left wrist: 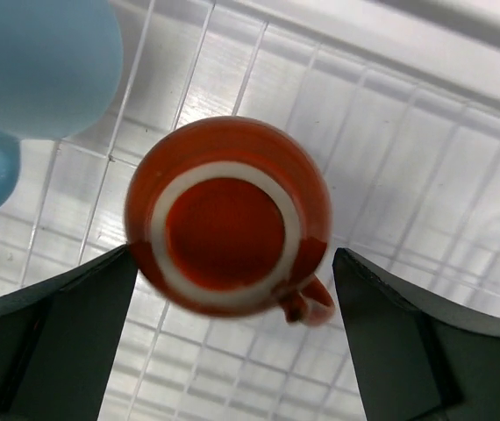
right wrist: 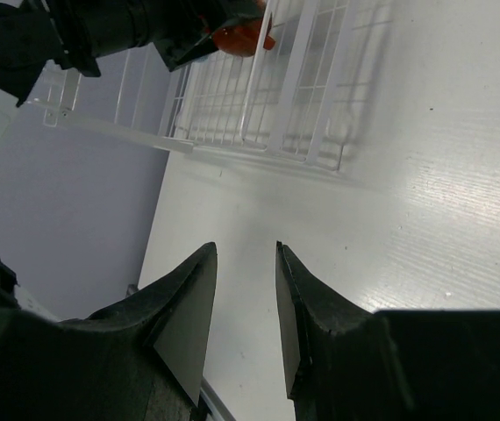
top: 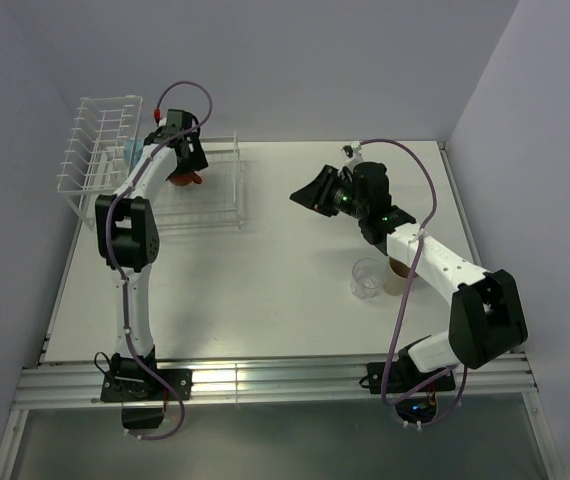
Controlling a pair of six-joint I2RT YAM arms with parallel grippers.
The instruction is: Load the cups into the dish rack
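Note:
The white wire dish rack (top: 215, 205) stands at the table's back left. My left gripper (top: 183, 160) is open over its basket section. The squat red-orange cup (left wrist: 228, 215) lies bottom up on the rack's wires, just beyond and between my spread left fingers (left wrist: 53, 342); it also shows in the top view (top: 184, 180). A light blue mug (left wrist: 39, 61) sits beside it, toward the plate slots (top: 132, 151). My right gripper (top: 310, 195) hangs over mid-table, its jaws slightly apart and empty (right wrist: 246, 250). The clear tumbler (top: 368, 278) and beige cup (top: 399, 270) stand by my right arm.
The rack's taller plate slots (top: 95, 140) rise at its left end. The right wrist view shows the rack's corner (right wrist: 259, 105), the red-orange cup (right wrist: 241, 37) and my left gripper (right wrist: 145, 26). Walls enclose the table at the back and both sides.

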